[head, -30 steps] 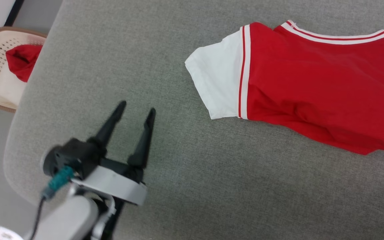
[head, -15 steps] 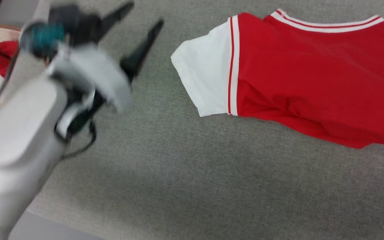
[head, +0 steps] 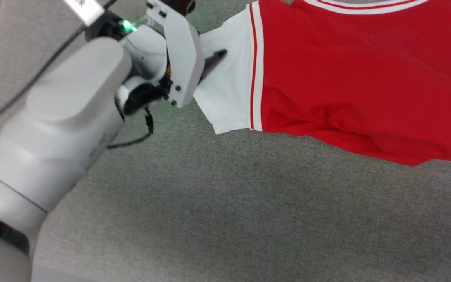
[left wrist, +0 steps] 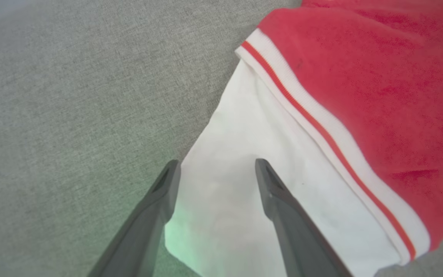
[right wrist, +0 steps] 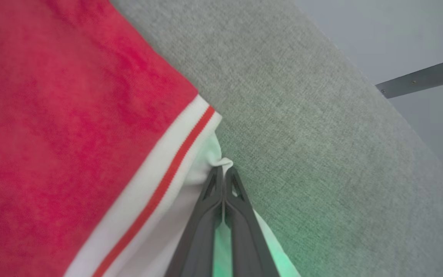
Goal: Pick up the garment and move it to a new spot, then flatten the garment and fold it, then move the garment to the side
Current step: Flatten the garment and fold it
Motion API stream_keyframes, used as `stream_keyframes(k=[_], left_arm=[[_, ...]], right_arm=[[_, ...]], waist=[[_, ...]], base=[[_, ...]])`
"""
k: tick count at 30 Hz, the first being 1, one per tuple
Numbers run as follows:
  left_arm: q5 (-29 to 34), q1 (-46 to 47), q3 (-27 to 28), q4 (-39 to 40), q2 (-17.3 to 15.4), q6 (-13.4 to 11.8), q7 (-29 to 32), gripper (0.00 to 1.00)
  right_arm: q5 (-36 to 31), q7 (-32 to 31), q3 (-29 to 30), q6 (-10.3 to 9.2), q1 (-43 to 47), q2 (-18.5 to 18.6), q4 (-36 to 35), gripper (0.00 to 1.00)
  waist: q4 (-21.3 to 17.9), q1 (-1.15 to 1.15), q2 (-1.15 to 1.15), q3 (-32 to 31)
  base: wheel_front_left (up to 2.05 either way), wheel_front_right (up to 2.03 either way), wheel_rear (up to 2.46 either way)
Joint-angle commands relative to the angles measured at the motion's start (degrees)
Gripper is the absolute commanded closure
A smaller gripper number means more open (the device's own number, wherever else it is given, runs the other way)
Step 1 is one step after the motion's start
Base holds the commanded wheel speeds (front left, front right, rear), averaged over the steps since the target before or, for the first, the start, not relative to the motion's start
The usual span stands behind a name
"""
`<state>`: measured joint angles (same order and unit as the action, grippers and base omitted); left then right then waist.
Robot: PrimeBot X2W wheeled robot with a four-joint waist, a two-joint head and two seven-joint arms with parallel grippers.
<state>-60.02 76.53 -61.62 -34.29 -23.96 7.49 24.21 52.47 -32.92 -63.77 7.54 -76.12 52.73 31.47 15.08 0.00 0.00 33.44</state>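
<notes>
Pinching white sleeve hem of red-and-white knit basketball jersey [head: 347,78] in clenched right gripper [right wrist: 223,171] | holding released left gripper [left wrist: 217,163] astride sleeve edge at its fingertips | apparently beginning pickup; awaiting moving, flattening, folding.

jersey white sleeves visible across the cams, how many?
2 on the jersey. One sleeve lies beneath the open left pincer; the other sleeve has its edge pinched in the shut right pincer.

Red garment [head: 347,78] on grey surface [head: 249,215], left tool [head: 211,53] over its white sleeve [head: 229,94]
</notes>
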Motion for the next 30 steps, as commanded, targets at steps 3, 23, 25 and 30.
stream_keyframes(k=[3, 23, 25, 30], left_arm=[[-2.29, 2.57, -3.36, -2.88, 0.02, -0.05, 0.85, 0.00], [-13.37, 5.53, -9.52, -6.83, -1.97, -0.03, -10.80, 1.00], [-13.86, 6.07, -8.81, -8.01, -2.24, -0.03, -14.23, 1.00], [-14.25, 9.28, -6.73, -12.42, -2.39, -0.03, -21.84, 1.00]], right_arm=[[0.65, -0.39, -4.77, -0.10, 3.48, -1.91, 2.20, 1.00], [7.40, 11.96, -5.95, 0.12, -0.02, -4.92, 3.65, 1.00], [8.43, 14.52, -4.40, 0.04, -1.09, -4.27, 4.57, 1.00], [7.37, 19.97, -1.70, -0.07, -6.21, -4.33, 7.75, 1.00]], waist=[[-0.66, 0.00, 0.00, 0.72], [-3.37, 0.00, 0.00, -2.82], [-4.05, 0.00, 0.00, -3.25], [-6.02, 0.00, 0.00, -2.42]], base=[[0.00, 0.00, 0.00], [0.00, 0.00, 0.00], [0.00, 0.00, 0.00], [0.00, 0.00, 0.00]])
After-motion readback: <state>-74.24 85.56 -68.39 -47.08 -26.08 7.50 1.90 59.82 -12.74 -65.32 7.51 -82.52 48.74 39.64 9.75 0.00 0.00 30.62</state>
